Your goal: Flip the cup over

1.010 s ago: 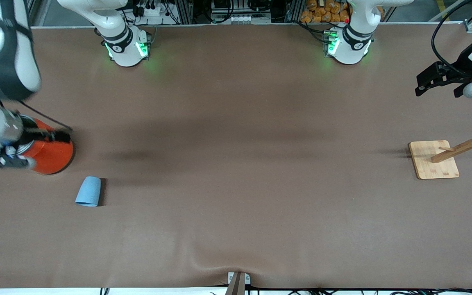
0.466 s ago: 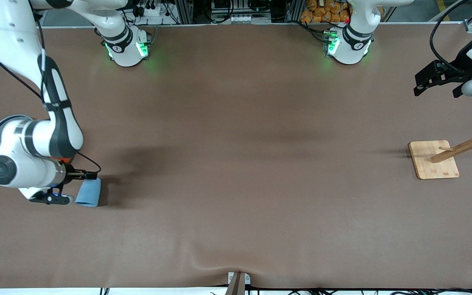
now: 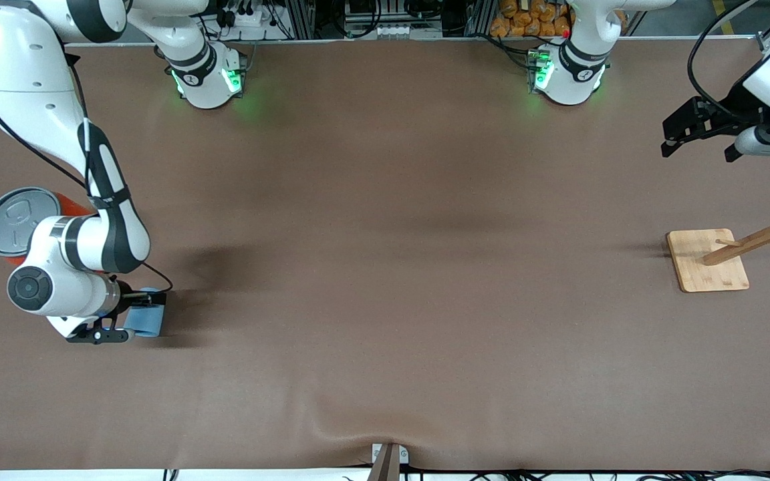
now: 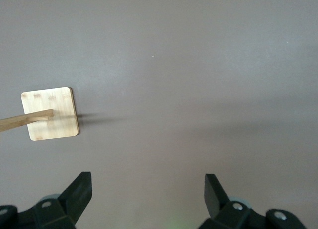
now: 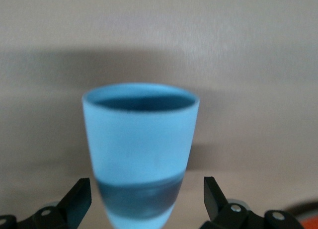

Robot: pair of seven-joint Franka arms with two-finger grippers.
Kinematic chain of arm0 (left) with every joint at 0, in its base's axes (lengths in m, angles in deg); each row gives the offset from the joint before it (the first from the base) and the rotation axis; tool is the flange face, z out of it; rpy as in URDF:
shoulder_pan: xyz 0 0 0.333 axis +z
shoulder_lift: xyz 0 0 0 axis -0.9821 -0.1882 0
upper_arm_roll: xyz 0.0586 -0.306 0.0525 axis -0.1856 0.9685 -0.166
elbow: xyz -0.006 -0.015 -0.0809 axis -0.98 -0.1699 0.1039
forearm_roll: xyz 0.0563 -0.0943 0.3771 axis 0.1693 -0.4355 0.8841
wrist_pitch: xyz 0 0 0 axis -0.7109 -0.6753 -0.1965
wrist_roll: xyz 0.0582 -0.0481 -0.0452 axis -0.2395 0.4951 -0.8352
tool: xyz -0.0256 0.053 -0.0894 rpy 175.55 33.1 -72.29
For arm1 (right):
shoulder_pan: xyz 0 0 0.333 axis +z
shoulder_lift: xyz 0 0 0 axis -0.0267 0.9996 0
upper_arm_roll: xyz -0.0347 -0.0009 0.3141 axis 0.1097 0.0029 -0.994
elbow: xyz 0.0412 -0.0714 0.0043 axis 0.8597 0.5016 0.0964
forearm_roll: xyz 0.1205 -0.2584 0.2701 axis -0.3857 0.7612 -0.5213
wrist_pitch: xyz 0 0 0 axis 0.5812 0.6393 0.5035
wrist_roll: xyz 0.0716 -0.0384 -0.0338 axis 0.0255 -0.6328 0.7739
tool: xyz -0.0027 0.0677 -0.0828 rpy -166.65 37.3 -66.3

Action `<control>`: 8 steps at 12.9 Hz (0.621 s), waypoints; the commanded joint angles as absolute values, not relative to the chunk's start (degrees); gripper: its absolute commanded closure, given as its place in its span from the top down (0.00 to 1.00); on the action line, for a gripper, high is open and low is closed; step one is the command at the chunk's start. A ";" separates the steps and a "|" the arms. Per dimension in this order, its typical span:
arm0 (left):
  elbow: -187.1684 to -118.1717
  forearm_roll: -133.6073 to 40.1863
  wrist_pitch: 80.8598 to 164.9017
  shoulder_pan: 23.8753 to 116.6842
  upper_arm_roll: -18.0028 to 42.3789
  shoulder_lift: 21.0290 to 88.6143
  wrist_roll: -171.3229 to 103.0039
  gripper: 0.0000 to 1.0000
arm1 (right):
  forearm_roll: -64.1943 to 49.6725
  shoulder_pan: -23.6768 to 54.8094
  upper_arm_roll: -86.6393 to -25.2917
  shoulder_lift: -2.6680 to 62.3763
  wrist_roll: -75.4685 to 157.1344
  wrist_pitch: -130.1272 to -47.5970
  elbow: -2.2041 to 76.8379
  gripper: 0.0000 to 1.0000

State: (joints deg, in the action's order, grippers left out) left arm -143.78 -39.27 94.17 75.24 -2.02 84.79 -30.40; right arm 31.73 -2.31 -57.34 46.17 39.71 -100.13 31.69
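Observation:
The light-blue cup (image 3: 150,321) lies on its side on the brown table near the right arm's end. My right gripper (image 3: 131,315) is down at the table and open, with a finger on each side of the cup. In the right wrist view the cup (image 5: 141,139) fills the middle with its darker inside showing, and my right gripper (image 5: 146,189) straddles its narrow end with a gap at each finger. My left gripper (image 3: 696,143) is open and empty, up over the left arm's end of the table; it also shows in the left wrist view (image 4: 147,187).
An orange can with a grey lid (image 3: 14,220) stands beside the right arm, farther from the front camera than the cup. A wooden rack on a square base (image 3: 706,260) stands at the left arm's end; its base also shows in the left wrist view (image 4: 52,113).
My right arm has swung from over the orange can down to the cup, and its open fingers now straddle it. My left gripper has drifted slightly toward the table's middle.

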 commanded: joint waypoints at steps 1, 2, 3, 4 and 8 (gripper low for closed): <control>-143.49 -39.74 94.49 75.55 -1.57 84.49 -31.31 1.00 | 31.69 -3.64 -57.90 47.61 41.95 -101.38 30.23 1.00; -143.49 -39.74 94.49 75.64 -1.57 84.31 -31.31 1.00 | 31.69 -3.64 -57.90 47.96 41.95 -102.52 30.23 1.00; -143.49 -39.74 94.49 75.64 -1.57 83.96 -31.23 1.00 | 31.69 -3.64 -57.90 48.40 41.95 -103.66 30.23 1.00; -143.49 -39.83 94.49 75.81 -1.57 83.87 -31.22 1.00 | 31.61 -3.55 -57.90 48.75 41.87 -104.19 30.23 1.00; -143.31 -40.00 94.66 75.90 -1.66 82.99 -31.31 1.00 | 30.99 -2.68 -58.07 49.46 41.78 -104.46 30.32 1.00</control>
State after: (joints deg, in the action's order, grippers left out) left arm -143.81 -39.28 94.25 75.51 -1.88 83.42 -30.45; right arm 31.67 -2.75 -57.82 48.49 41.03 -104.27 31.47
